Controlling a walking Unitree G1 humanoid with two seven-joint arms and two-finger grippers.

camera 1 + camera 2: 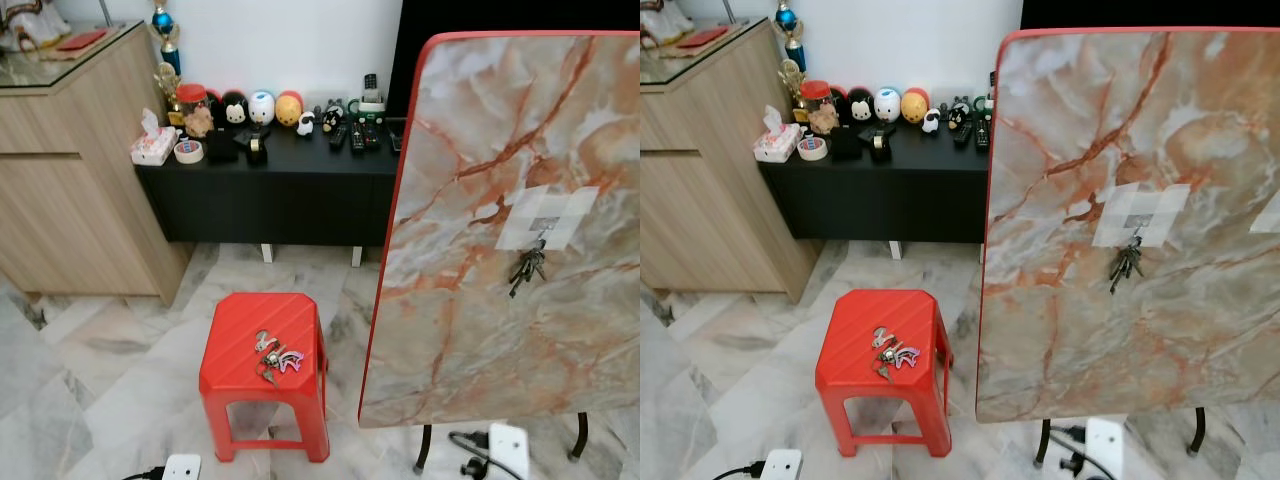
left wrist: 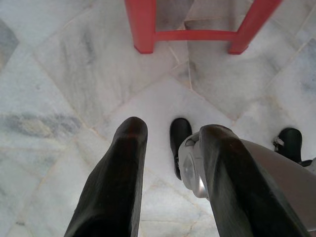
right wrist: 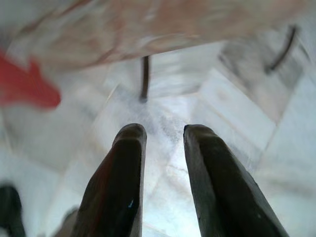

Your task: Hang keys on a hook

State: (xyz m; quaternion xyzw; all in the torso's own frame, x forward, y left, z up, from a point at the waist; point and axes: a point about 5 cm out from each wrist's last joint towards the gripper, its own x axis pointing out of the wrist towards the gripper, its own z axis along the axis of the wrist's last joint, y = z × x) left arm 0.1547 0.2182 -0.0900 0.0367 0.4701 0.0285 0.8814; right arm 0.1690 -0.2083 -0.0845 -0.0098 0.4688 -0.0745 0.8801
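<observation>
Right wrist view blurred, right pincer (image 3: 160, 136) released over floor, left pincer (image 2: 168, 136) released, keys (image 1: 277, 358) on stool (image 1: 230, 350).

Glossy red plastic stool (image 1: 265, 352), metal keys (image 1: 276, 358), polished marble-look board (image 1: 505, 230), matt wood-grain cabinet (image 1: 70, 190).

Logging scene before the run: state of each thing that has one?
Keys on stool: lying loose, not hung.
Keys on board: hanging from hook.
Marble board: upright, tilted.
Red stool: upright.
Left tool: open, empty.
Right tool: open, empty.
</observation>
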